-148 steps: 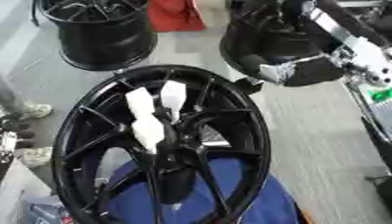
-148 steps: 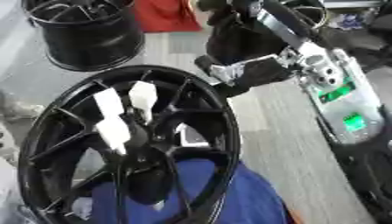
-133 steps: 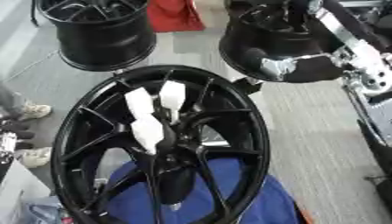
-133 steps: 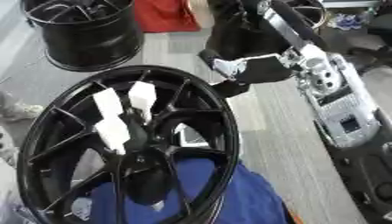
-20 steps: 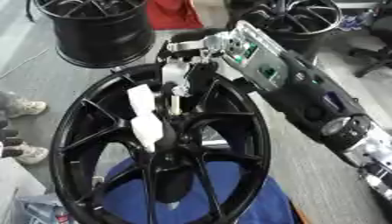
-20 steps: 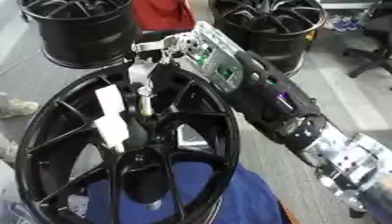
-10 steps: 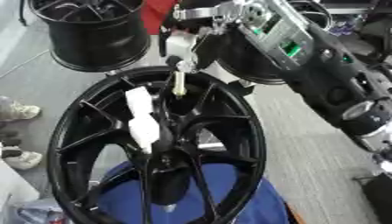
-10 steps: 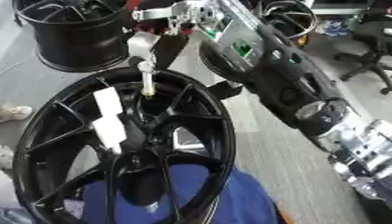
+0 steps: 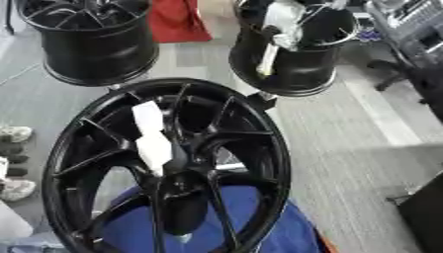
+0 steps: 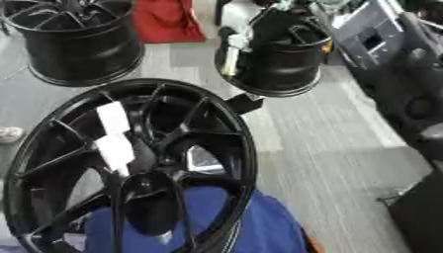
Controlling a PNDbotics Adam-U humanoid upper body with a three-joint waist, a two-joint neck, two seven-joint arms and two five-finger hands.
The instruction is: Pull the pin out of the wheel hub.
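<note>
The floor lay under the pin [image 9: 267,60], so a drop could go badly. If the right hand [image 9: 279,32] let go, the pin would likely fall onto the floor [image 9: 346,128]. It could also bump the other black wheel [image 9: 303,69] just behind it, because it hung close to that wheel's side. A quick swing of the arm might cause that.

The pin was already out of the wheel hub [image 9: 182,183]. It hung in the air past the far edge of the big wheel, pointing down, well apart from the hub. A white piece [image 9: 152,134] sat on a spoke near the hub.

The right hand reached in from the top, up high. It looked closed around the pin's white top, though the fingers were hard to make out. The left hand's fingers showed at the left edge.
</note>
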